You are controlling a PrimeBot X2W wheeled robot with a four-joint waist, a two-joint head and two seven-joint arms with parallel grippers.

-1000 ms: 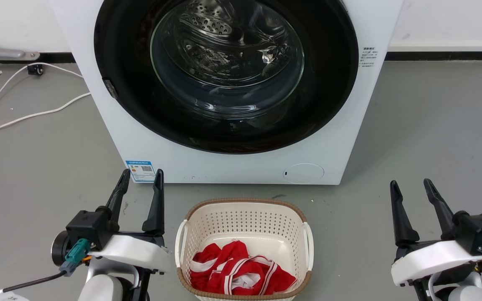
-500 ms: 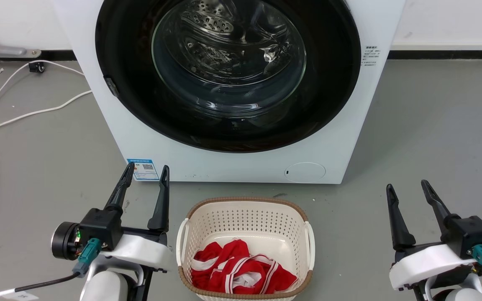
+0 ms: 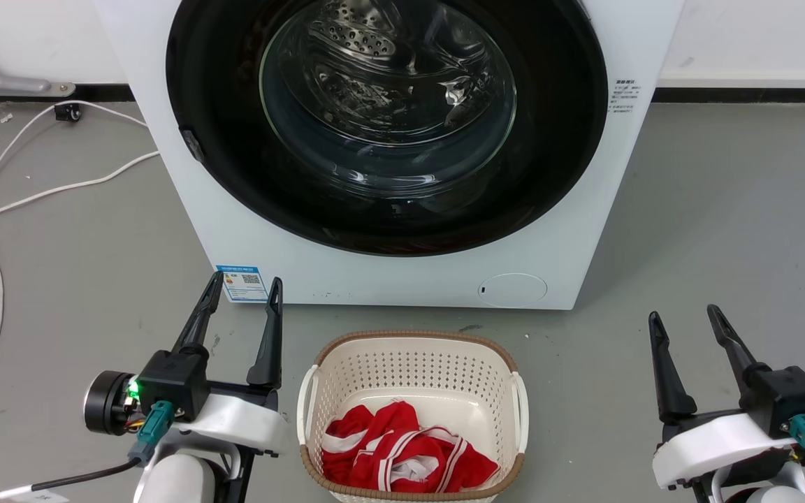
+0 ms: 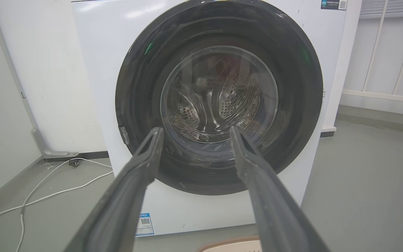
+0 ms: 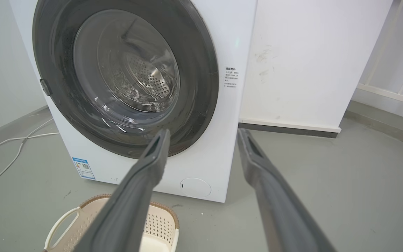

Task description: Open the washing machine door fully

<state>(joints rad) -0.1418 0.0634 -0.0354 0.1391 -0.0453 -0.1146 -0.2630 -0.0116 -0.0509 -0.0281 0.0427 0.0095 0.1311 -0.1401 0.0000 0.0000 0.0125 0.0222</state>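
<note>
My left gripper is released: its two long dark fingers are spread, nothing lies between them, and the tips point at the lower left front of the big white boxy front-loading washing machine, near its blue label sticker but not touching it. My right gripper is also spread and empty, well apart from the machine. Between the arms stands a cream perforated plastic laundry basket holding a red-and-white garment. The large round glossy black washing machine door lies flush against the machine front, still shut, with a small grey tab on its left rim. Over the last second my left arm has edged forward and its wrist has rolled, exposing a green light. The right arm has barely moved. The slight drift of the whole head view is camera motion. I judge the approach begun and the opening not yet started.
</note>
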